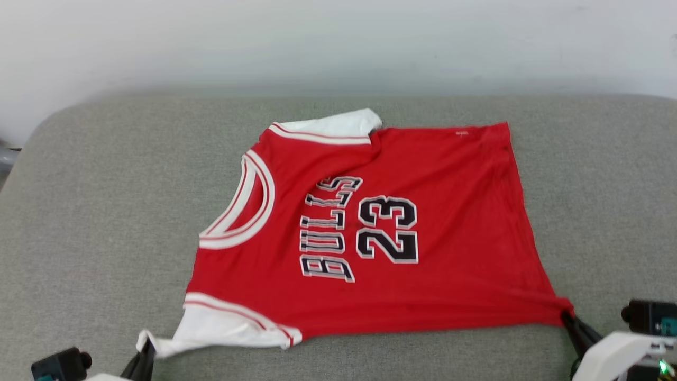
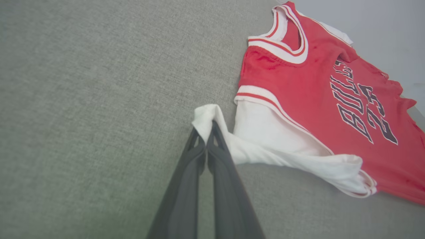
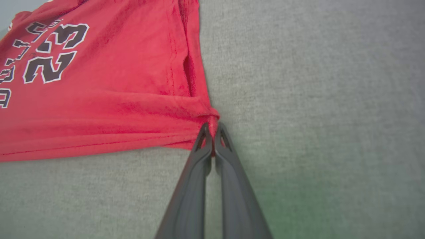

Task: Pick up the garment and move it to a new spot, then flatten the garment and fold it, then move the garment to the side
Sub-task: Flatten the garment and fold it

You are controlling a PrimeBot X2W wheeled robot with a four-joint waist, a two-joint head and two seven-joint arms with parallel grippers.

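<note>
Head view: 1 garment (image 1: 449, 211) on grey cushion (image 1: 106, 211); L gripper (image 1: 147, 350) clamps its sleeve (image 1: 211, 325), R gripper (image 1: 566, 316) its hem corner (image 1: 558, 305).

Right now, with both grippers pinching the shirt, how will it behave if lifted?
Probably floppy: the shirt bunches where the right gripper pinches its hem corner, so the middle should sag. Likely light, since two small pinches pull it taut. The white sleeve in the left gripper may stretch before the body follows.
</note>
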